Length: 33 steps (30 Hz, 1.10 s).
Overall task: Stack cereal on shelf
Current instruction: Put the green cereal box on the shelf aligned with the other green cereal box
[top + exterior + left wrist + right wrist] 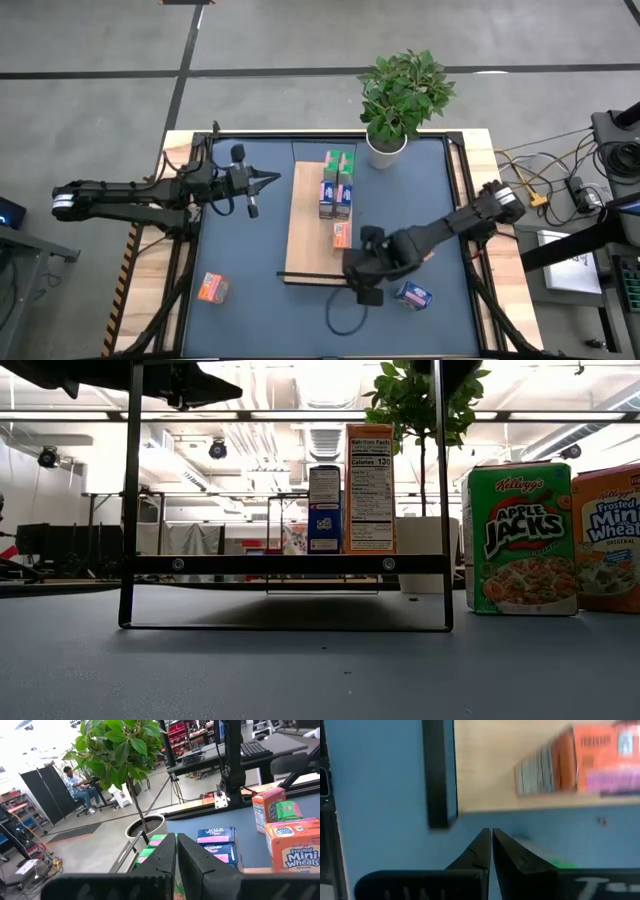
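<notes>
The shelf [312, 232] is a light-wood board on a black frame, with its dark strip [315, 275] at the near end. Green [340, 165], blue-purple [335, 198] and orange [342, 235] cereal boxes stand on it. An orange box [212, 288] and a blue one [413, 294] lie on the mat. My right gripper [491, 837] is shut on nothing and slants down over the mat by the shelf's near right corner [350, 276]. My left gripper [176, 855] is shut on nothing, held level left of the shelf [270, 180] and pointing at the boxes.
A potted plant [400, 100] stands at the table's far edge behind the shelf. In the low view an Apple Jacks box [520, 540] and a Mini Wheats box [607, 540] stand on the mat right of the shelf frame [285, 565]. A cable loop [345, 315] hangs from my right gripper near the front.
</notes>
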Each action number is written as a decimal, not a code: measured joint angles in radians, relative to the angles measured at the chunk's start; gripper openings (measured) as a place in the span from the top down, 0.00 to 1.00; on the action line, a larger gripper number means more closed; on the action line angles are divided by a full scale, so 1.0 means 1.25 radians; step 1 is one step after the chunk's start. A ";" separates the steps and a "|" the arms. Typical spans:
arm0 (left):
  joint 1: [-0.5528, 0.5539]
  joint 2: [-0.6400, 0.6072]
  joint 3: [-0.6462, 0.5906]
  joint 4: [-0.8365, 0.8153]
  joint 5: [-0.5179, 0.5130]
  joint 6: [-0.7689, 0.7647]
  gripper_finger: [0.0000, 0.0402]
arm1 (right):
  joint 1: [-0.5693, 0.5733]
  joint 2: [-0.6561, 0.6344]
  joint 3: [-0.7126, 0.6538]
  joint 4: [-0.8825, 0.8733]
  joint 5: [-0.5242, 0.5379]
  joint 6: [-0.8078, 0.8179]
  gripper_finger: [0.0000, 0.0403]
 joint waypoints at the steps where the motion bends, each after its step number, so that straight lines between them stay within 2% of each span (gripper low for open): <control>1: 0.000 0.000 0.000 -0.004 0.000 -0.004 1.00 | 0.012 -0.011 -0.015 0.002 0.005 0.026 0.98; 7: -0.001 0.000 0.000 -0.027 0.000 -0.028 1.00 | 0.079 -0.092 -0.102 0.020 0.060 0.143 0.98; 9: -0.001 0.000 0.000 -0.027 0.000 -0.035 1.00 | 0.098 -0.120 -0.138 0.020 0.101 0.163 0.98; 12: -0.001 0.000 0.000 -0.028 0.000 -0.036 1.00 | 0.115 -0.153 -0.200 0.023 0.183 0.173 0.98; 17: -0.001 0.000 0.000 -0.029 0.000 -0.036 1.00 | 0.113 -0.215 -0.305 0.100 0.235 0.170 0.95; 22: -0.001 0.000 0.000 -0.029 -0.001 -0.036 1.00 | 0.100 -0.274 -0.394 0.160 0.258 0.183 0.83; 33: -0.001 0.000 0.000 -0.029 -0.002 -0.036 1.00 | 0.095 -0.313 -0.508 0.205 0.272 0.265 0.44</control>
